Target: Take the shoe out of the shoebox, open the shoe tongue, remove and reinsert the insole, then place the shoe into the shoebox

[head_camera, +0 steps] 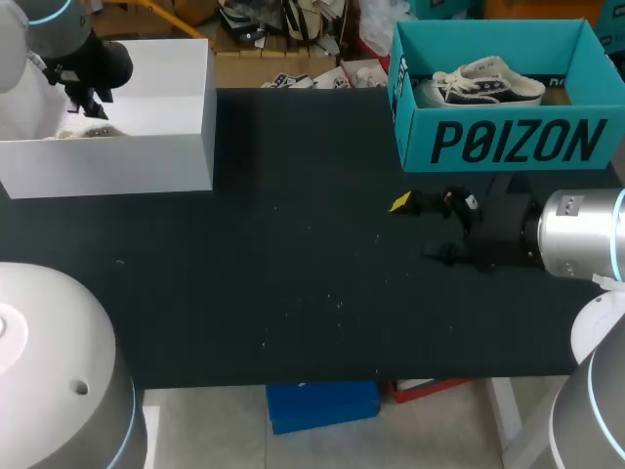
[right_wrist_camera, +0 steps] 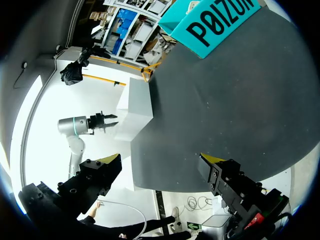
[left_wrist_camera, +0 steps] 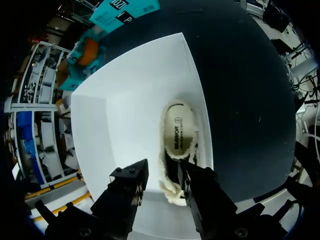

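Looking down from the head camera: hanging the left end effector (head_camera: 86, 103) at ten o'clock inside the open white cardboard shoebox (head_camera: 146, 156), directly over the cream fleece-lined shoe (head_camera: 83, 130), apparently drawing away after setting it down. Parking the right end effector (head_camera: 420, 230) at three o'clock above the black-topped bench (head_camera: 293, 274), probably waiting to help. Passing over, at one o'clock, a teal cardboard box (head_camera: 518, 142) cradling a white-and-black canvas sneaker (head_camera: 488, 83).

Switching to the left wrist: straddling the shoe's toe end with fingers spread, gripping nothing; failing to tell whether one finger is brushing the fleece, and losing part of the toe behind it.

Switching to the right wrist: spreading yellow-tipped fingers wide over the bench, holding nothing; missing the shoe behind the shoebox wall.
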